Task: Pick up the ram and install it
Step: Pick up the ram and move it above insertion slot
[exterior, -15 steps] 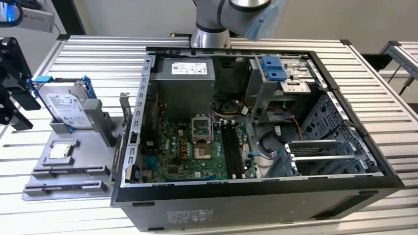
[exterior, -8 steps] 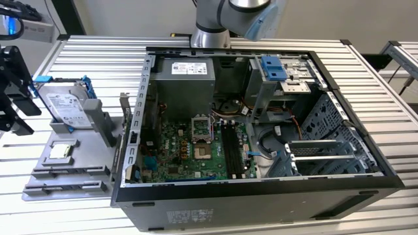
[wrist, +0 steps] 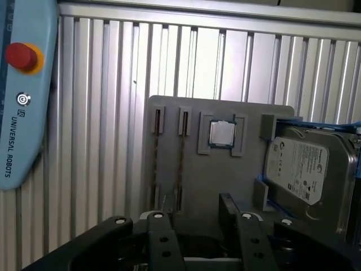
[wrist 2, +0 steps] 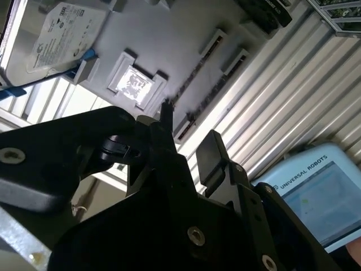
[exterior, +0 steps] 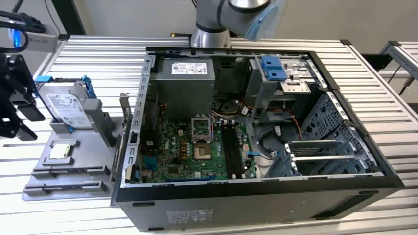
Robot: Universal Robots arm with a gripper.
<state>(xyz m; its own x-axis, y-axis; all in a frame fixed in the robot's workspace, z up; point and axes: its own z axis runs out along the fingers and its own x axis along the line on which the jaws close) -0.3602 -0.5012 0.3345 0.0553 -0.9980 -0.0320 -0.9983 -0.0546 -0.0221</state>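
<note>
Your ribbed aluminium bench (exterior: pixel 392 112) carries an open black-and-grey steel case (exterior: pixel 261 198), its green board and bundled cables exposed. To the exterior view's left of the case lies a flat, matte grey plastic tray (wrist: pixel 225 175) with moulded pockets and raised brackets. Beside the tray in the first wrist view you see a pale blue pendant (wrist: pixel 22 124) with a round red button. In the tray's end pocket sits the drive (wrist: pixel 302 169), a silver rectangular slab with a white label. The gripper (wrist: pixel 194 212), black metal with bolted fingers, hangs over the tray, and its jaws are released with nothing between them. The ram (wrist: pixel 181 164) stands on edge in a tray slot: a long, very thin dark strip held between two small end brackets, just beside the chip pocket. A second stick (wrist: pixel 156 164) stands parallel in the next slot. The chip (wrist: pixel 221 134) is a small, shiny silver square seated in its own frame.
</note>
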